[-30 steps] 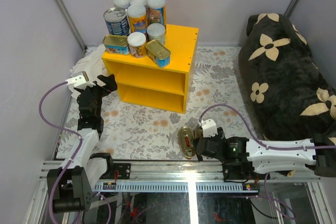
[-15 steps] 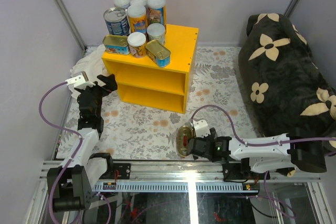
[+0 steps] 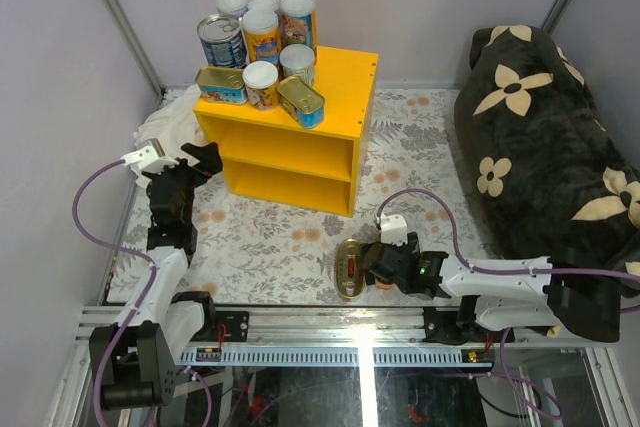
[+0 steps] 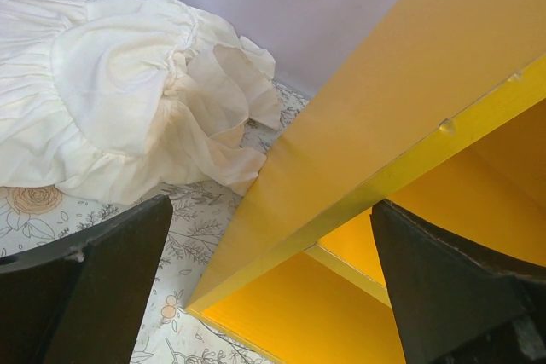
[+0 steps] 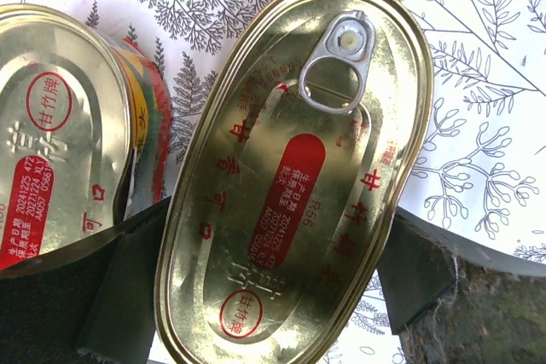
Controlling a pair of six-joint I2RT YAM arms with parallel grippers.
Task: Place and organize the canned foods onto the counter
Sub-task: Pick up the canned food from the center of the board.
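Right wrist view: smooth gold oval tin [image 5: 294, 176], pull-ring lid, flat on floral floor [image 5: 478, 83] mid-frame; second oval tin [image 5: 60, 134] at left edge. Right fingers [image 5: 119, 296] spread wide, flanking the tin; gripping or not, unclear. Left fingers [image 4: 94, 287] spread wide, empty, by yellow wooden counter [image 4: 375, 117].

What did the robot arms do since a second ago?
The right arm swung and re-bent, its right gripper settling astride the gold oval tin; whether it grips is unclear. The tin barely shifted. The left gripper, yellow counter and cans stayed put.
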